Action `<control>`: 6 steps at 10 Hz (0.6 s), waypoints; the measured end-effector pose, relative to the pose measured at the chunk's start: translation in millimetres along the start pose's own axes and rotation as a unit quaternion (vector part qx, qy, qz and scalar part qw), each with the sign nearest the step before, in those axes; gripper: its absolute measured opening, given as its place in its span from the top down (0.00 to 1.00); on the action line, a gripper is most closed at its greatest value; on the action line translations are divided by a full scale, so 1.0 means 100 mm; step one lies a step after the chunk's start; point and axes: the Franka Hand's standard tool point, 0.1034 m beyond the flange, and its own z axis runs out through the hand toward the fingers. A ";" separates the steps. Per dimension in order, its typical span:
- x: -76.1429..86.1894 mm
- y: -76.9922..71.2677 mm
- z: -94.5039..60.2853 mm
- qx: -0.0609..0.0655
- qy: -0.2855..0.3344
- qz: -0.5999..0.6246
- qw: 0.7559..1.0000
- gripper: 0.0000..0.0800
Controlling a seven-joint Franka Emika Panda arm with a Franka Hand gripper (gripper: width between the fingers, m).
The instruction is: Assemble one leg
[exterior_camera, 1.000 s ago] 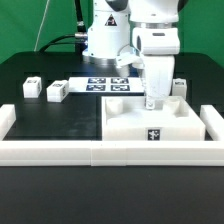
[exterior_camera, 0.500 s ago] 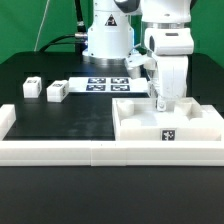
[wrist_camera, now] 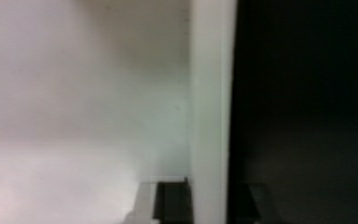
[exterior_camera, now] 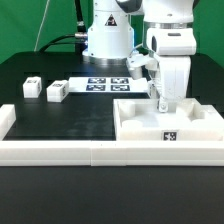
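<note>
While the gripper [exterior_camera: 160, 103] dips into the white panel [exterior_camera: 140, 126] at the exterior view's right, its fingers are nearly closed; the leg [exterior_camera: 56, 92] lies on the counter [exterior_camera: 70, 115], well apart at the exterior view's left.

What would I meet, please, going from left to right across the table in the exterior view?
first leg → second leg → marker board → white panel
</note>
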 end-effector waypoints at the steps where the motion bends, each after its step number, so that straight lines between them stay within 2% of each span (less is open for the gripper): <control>1: -0.01 0.08 0.00 0.000 -0.002 -0.001 1.000 0.93; 5: -0.04 0.10 0.00 0.016 -0.011 0.002 1.000 0.93; 6: -0.04 0.10 0.00 0.016 -0.011 0.003 1.000 0.93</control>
